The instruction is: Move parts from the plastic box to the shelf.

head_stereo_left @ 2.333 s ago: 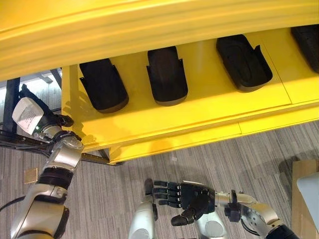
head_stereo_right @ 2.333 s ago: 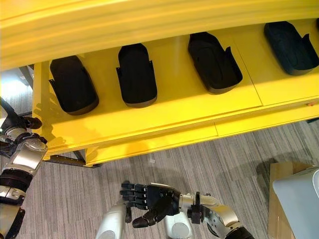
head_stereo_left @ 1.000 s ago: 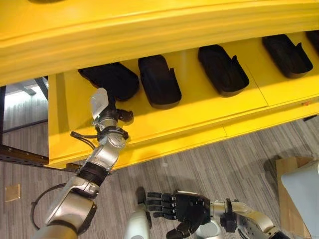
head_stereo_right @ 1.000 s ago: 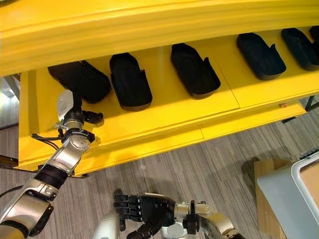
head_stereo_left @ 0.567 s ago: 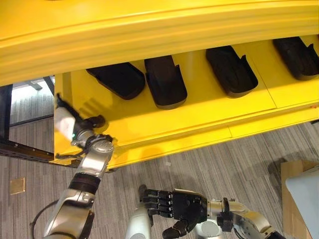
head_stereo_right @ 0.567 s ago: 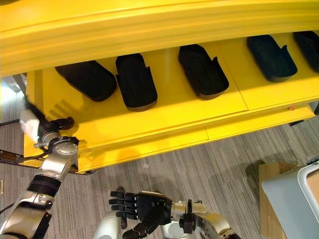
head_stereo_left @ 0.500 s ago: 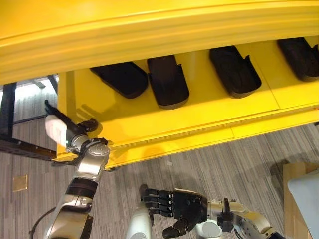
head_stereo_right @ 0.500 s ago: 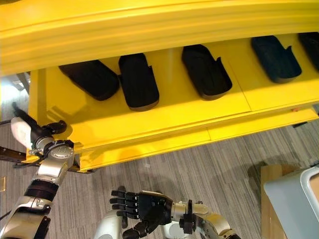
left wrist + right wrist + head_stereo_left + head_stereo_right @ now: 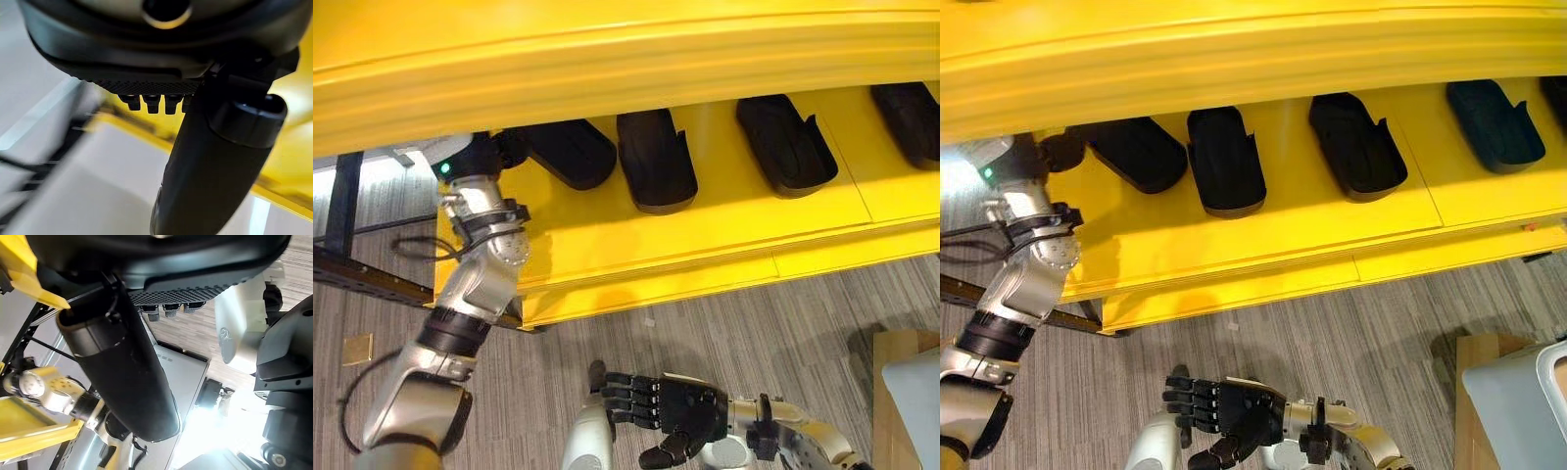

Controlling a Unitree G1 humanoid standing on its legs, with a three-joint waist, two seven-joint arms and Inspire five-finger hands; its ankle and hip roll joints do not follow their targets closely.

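Silver-grey segmented arms ringed with black bands, left hand (image 9: 499,149) dark with a small green light at the wrist, right hand (image 9: 680,413) black with ribbed fingers, dotted palm texture

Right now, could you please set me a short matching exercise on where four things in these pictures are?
Things:
1. left hand
2. right hand
3. black parts
4. plastic box

Places:
A. low over the floor
B. in a row on the yellow shelf
C. at the shelf's left end
D. on the floor at the right edge

Pairs: 1-C, 2-A, 3-B, 4-D
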